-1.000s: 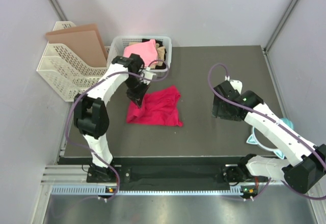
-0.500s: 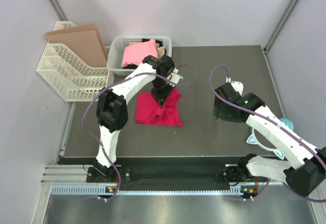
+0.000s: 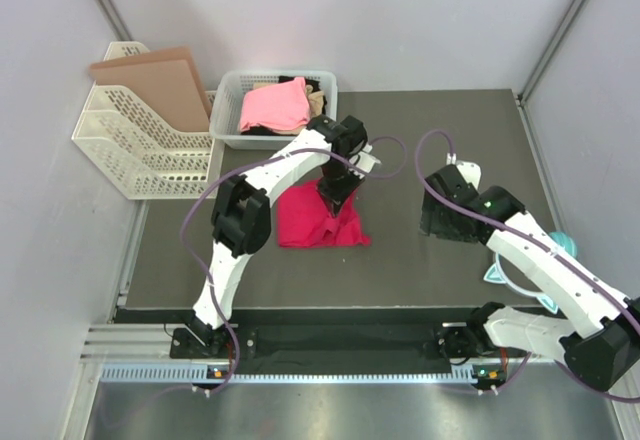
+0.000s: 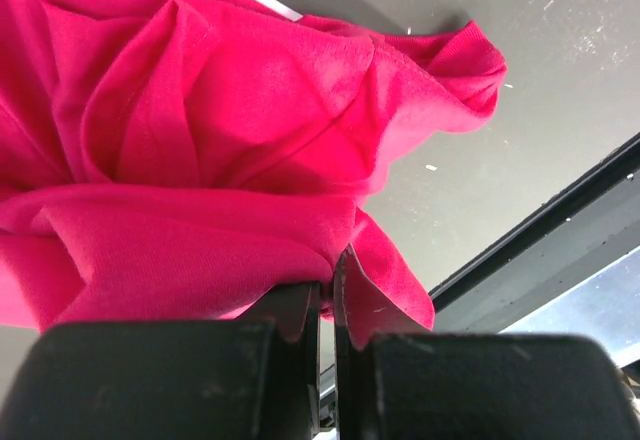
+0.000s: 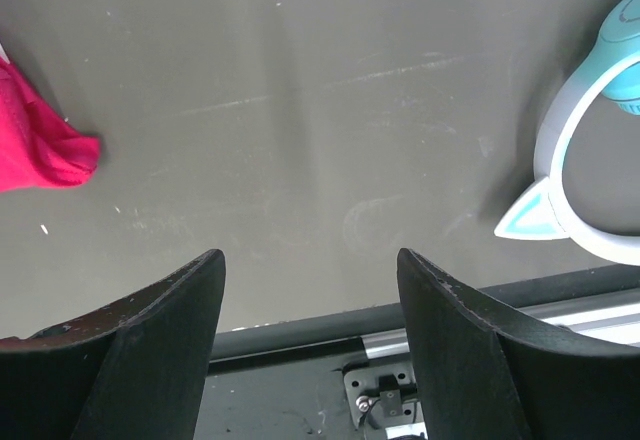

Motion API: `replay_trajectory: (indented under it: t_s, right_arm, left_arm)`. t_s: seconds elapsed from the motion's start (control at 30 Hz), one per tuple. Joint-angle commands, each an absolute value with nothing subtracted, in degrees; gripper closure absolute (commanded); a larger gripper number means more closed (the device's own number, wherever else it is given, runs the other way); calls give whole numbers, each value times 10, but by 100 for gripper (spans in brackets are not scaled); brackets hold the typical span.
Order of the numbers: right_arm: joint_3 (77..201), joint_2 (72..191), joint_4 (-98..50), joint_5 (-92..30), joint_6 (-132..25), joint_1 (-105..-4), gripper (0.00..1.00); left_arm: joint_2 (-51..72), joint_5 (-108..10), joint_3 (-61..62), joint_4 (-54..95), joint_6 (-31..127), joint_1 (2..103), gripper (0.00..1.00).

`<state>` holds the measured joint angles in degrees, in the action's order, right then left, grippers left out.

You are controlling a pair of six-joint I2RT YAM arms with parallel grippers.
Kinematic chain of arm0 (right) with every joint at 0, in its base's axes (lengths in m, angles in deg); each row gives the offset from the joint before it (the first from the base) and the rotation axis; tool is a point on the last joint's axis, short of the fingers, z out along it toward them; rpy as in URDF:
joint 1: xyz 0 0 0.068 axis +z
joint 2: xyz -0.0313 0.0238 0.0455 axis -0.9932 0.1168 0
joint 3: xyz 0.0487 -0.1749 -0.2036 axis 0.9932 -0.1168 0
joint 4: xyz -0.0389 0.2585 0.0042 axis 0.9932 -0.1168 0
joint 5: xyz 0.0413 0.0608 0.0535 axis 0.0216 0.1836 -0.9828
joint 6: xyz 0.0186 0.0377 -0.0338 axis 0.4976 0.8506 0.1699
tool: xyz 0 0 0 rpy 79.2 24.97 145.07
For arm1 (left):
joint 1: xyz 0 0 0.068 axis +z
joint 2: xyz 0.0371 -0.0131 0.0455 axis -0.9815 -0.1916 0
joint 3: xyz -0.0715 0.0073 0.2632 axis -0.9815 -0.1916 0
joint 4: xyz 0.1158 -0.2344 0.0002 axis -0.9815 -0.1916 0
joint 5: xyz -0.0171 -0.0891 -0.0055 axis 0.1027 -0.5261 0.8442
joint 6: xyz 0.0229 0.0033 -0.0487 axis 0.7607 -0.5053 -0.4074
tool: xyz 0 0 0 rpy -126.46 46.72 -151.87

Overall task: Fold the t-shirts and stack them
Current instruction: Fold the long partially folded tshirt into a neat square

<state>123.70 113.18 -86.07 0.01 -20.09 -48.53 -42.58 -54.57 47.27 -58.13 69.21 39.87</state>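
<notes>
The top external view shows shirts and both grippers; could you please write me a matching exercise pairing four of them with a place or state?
Things:
1. crimson t-shirt
2. light pink t-shirt
3. left gripper
4. right gripper

Place or state:
A. open, over the table, holding nothing
B. lying in the white basket
C. bunched on the dark table
D. shut on a fold of cloth

Pairs: 1-C, 2-B, 3-D, 4-A
</notes>
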Motion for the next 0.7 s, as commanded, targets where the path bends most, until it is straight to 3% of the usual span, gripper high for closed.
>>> replay_trajectory:
  t_s: [0.0, 0.1, 0.13, 0.17, 0.3, 0.47, 0.53, 0.67]
  right_arm:
    - [1230, 1113, -863, 7, -194, -477, 30]
    - [1224, 1113, -862, 2, -193, -476, 30]
    - [1223, 1112, -860, 0, -192, -477, 30]
    - [1222, 1110, -860, -1, -192, -477, 30]
    - [1207, 1107, -856, -4, -187, -477, 30]
    - [1190, 1110, -844, -11, -186, -477, 30]
    - [1186, 1115, -838, -15, -185, -477, 30]
    - [1185, 1139, -825, -15, -193, -477, 29]
  left_arm:
    - [-425, -549, 509, -582, 687, 397, 99]
    - [-426, -543, 522, -572, 683, 397, 94]
    - [-431, -545, 524, -569, 682, 397, 89]
    - [-434, -545, 529, -564, 680, 397, 78]
    - [-458, -548, 553, -554, 672, 398, 74]
    - [-475, -564, 611, -546, 669, 398, 52]
    - [-466, -560, 620, -540, 668, 398, 34]
    - [-430, -572, 604, -534, 663, 419, 29]
